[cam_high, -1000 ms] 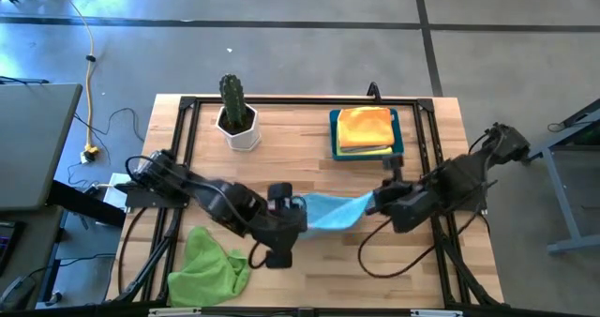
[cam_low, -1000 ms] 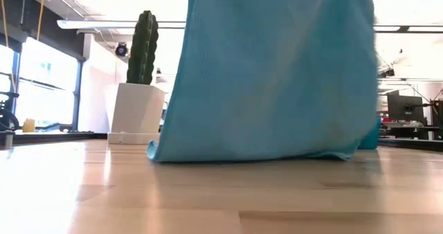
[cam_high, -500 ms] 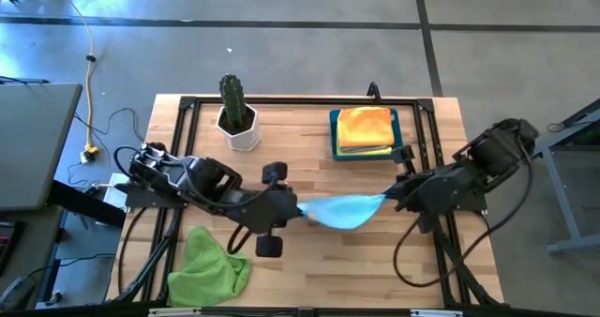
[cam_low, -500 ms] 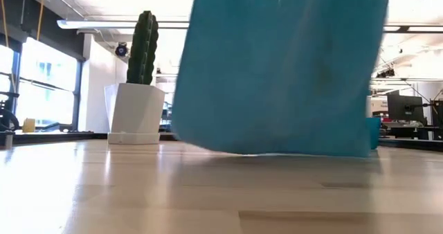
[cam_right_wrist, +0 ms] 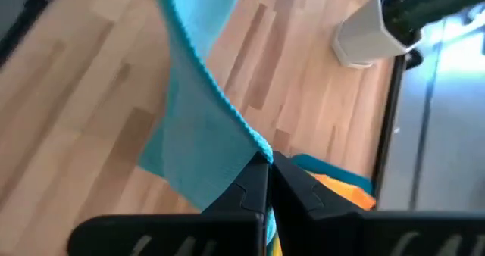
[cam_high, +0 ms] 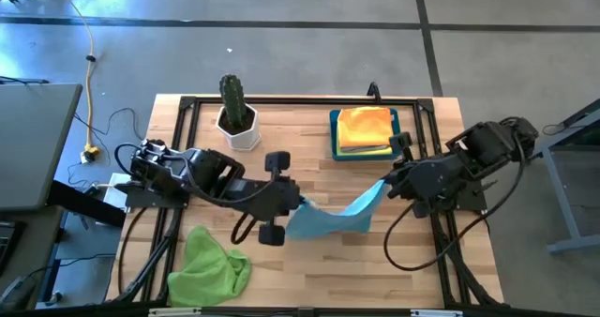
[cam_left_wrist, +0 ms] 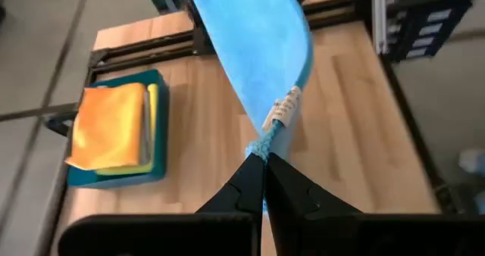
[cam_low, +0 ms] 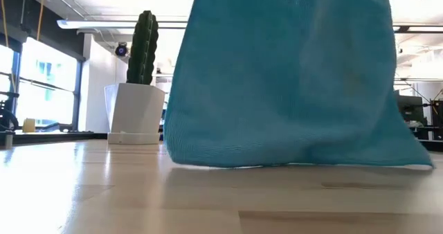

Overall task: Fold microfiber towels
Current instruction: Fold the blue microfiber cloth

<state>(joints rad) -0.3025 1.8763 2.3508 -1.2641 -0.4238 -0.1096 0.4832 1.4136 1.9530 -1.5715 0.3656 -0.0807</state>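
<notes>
A light wooden table top (cam_high: 309, 270) with a black metal frame is seen from above, standing on a grey floor; in the low view a bright room with windows is seen behind it. In the middle of the high view a light blue microfiber towel (cam_high: 323, 218) is held up between the two arms; its lower edge is seen just above the wood in the low view (cam_low: 291, 88). The left gripper (cam_high: 298, 204) is closed on one corner of this towel, left of centre; its fingers are pressed together on the corner in the left wrist view (cam_left_wrist: 263, 165). The right gripper (cam_high: 386, 183) is closed on the opposite corner, right of centre; the same pinch is shown in the right wrist view (cam_right_wrist: 269, 169). At the lower left of the high view a crumpled lime green towel (cam_high: 214, 265) is lying on the table. At the upper right a rigid blue plastic bin (cam_high: 401, 139) is placed, with a folded orange towel (cam_high: 364, 126) on top of a yellow towel (cam_high: 366, 151). A green cactus in a white pot (cam_high: 236, 111) is standing at the upper left of the table.
</notes>
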